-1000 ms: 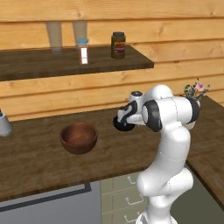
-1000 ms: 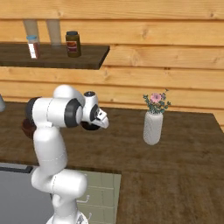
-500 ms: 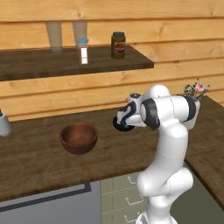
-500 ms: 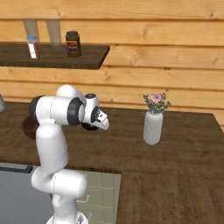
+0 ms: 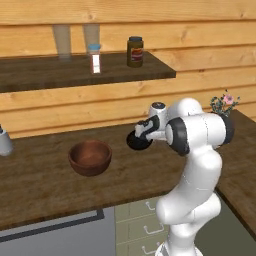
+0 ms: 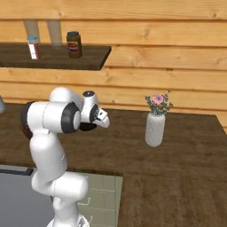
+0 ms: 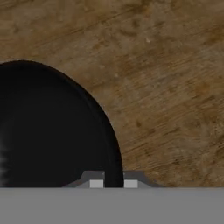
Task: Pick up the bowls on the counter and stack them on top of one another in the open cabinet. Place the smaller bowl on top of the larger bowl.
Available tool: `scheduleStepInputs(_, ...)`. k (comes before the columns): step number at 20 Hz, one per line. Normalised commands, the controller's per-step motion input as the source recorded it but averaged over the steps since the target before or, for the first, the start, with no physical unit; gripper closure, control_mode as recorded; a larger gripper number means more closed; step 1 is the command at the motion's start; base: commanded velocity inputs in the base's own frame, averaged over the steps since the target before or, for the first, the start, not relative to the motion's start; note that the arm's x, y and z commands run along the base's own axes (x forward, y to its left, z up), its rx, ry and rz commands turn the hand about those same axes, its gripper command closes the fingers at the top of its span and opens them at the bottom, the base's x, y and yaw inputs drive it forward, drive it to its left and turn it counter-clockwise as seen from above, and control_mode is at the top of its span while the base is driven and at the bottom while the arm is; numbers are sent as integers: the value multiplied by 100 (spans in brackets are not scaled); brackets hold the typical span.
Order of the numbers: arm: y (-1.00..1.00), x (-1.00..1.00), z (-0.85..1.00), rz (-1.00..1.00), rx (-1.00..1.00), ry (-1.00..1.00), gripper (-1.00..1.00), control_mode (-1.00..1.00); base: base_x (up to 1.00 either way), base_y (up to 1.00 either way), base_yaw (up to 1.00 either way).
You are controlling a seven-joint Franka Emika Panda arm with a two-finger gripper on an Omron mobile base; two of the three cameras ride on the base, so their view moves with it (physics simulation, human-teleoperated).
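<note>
1. You have two bowls here: one wide reddish-brown wooden bowl [image 5: 90, 157] and one small round plain black bowl [image 5: 138, 141]. You can also count one white vase with pink flowers [image 6: 155, 128], plus one dark jar [image 5: 134, 51] and one small white bottle with a blue cap [image 5: 95, 58] on the dark wooden wall shelf [image 5: 80, 72].
2. Your two-finger gripper [image 7: 113, 183] sits with its dark tips close together, one either side of the black bowl's rim, so it appears to be pinching that rim; the grip itself is partly hidden at the bottom of the hand view.
3. The black bowl hangs at the gripper above the long dark brown wood-grain counter [image 5: 45, 185], right of the wooden bowl and apart from it.
4. The wooden bowl rests upright on the counter, deep and round, with a darker inside.
5. The black bowl is smooth and matte; the counter shows a streaked, mottled grain.
</note>
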Motion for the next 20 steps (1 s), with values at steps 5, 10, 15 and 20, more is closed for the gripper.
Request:
scheduleStepInputs(5,17,-72,93,0,0,-30,100,-100,0,0,0)
scheduleStepInputs(10,62,-48,100,0,0,-28,100,-100,0,0,0)
scheduleStepInputs(15,100,-31,99,0,0,-11,100,-100,0,0,0)
scheduleStepInputs(20,100,-29,48,3,0,8,100,-100,0,0,0)
